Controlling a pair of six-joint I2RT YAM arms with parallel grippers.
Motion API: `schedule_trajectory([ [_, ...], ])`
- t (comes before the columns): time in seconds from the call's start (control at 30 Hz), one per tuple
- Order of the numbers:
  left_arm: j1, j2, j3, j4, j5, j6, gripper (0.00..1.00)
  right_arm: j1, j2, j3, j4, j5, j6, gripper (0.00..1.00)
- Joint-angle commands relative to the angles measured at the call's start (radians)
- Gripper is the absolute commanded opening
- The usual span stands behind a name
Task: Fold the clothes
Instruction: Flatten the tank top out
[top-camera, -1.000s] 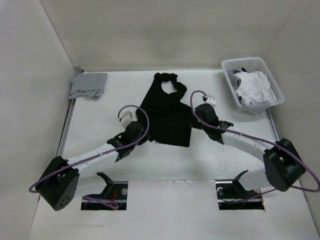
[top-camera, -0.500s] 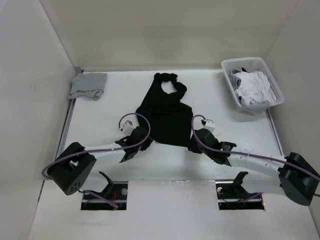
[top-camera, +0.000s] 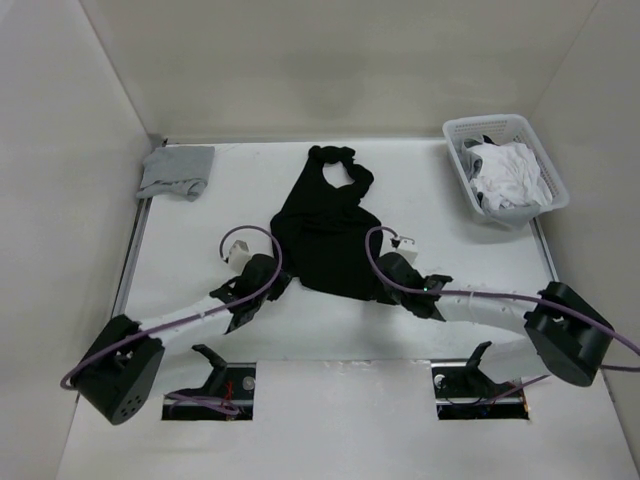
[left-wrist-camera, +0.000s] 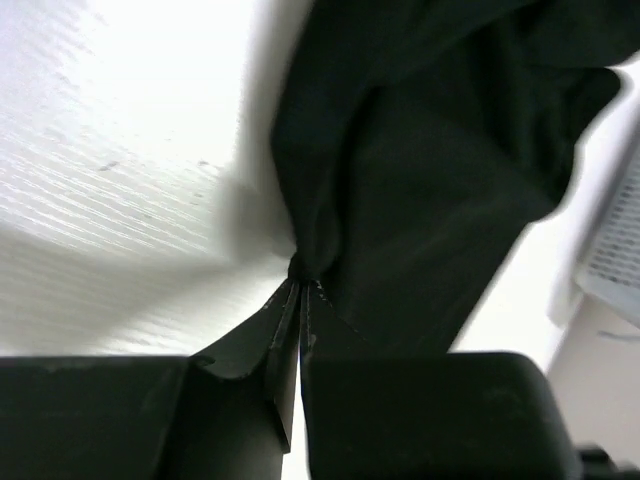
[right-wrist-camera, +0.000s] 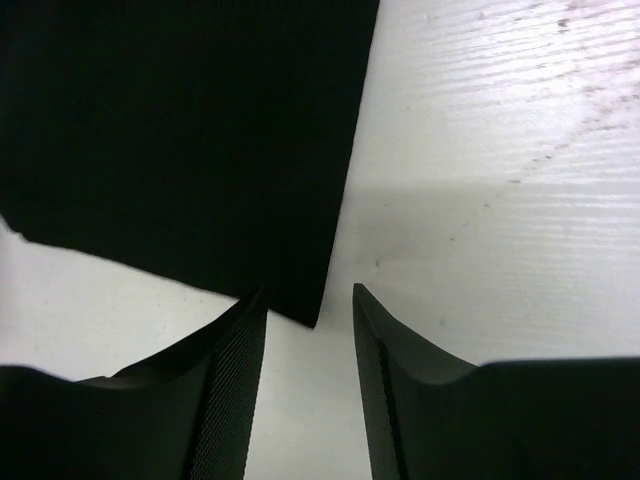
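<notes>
Presently left claw (left-wrist-camera: 300, 288) is clamped on a bunched edge of the black garment (top-camera: 325, 235), which lies frame centre on the tabletop (top-camera: 190, 225). Right claw (right-wrist-camera: 308, 305) stands parted, garment corner between its tips, ungripped. Overhead, wrists hide fingertips; both arms reach low, converging.

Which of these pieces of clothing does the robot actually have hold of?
The black garment mid-table: the left gripper pinches its edge. The grey garment lies untouched in the far-left corner.

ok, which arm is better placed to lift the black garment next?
Left, likely: the left end effector is shut on the black garment at the near-left corner; the right end effector is open, gripping nothing.
</notes>
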Motion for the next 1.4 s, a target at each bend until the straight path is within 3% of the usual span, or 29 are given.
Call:
schedule_trajectory([
  [0.0,0.006,-0.136,-0.006,-0.077,-0.027,0.072,0.0,0.005,0.055,0.071,0.007,0.007,-0.009,0.46],
  [0.17,0.019,-0.219,-0.013,-0.123,-0.024,0.109,0.0,0.02,0.097,0.111,-0.027,-0.022,0.006,0.43],
  [0.33,0.032,-0.201,-0.025,-0.108,-0.001,0.124,0.0,0.102,0.071,0.083,-0.104,0.005,0.103,0.43],
  [0.6,0.055,-0.199,-0.04,-0.086,0.031,0.164,0.0,0.108,0.138,0.098,-0.111,0.039,0.128,0.39],
  [0.77,0.078,-0.26,-0.054,-0.122,0.034,0.192,0.0,0.151,0.081,0.089,-0.211,0.114,0.197,0.44],
  [0.9,0.073,-0.256,-0.052,-0.117,0.038,0.2,0.0,0.175,0.144,0.098,-0.22,0.102,0.212,0.43],
  [0.97,0.078,-0.256,-0.056,-0.114,0.045,0.201,0.0,0.183,0.172,0.106,-0.22,0.099,0.221,0.37],
  [1.03,0.082,-0.267,-0.06,-0.112,0.046,0.203,0.0,0.185,0.176,0.1,-0.204,0.108,0.232,0.18],
  [1.07,0.085,-0.274,-0.06,-0.115,0.046,0.209,0.0,0.185,0.155,0.088,-0.182,0.131,0.234,0.07],
  [1.17,0.092,-0.312,-0.033,-0.137,0.051,0.238,0.0,0.185,0.047,0.095,-0.185,0.241,0.192,0.0],
  [1.37,0.119,-0.501,0.197,-0.287,0.019,0.368,0.0,0.188,-0.401,0.271,-0.383,0.462,-0.018,0.0],
])
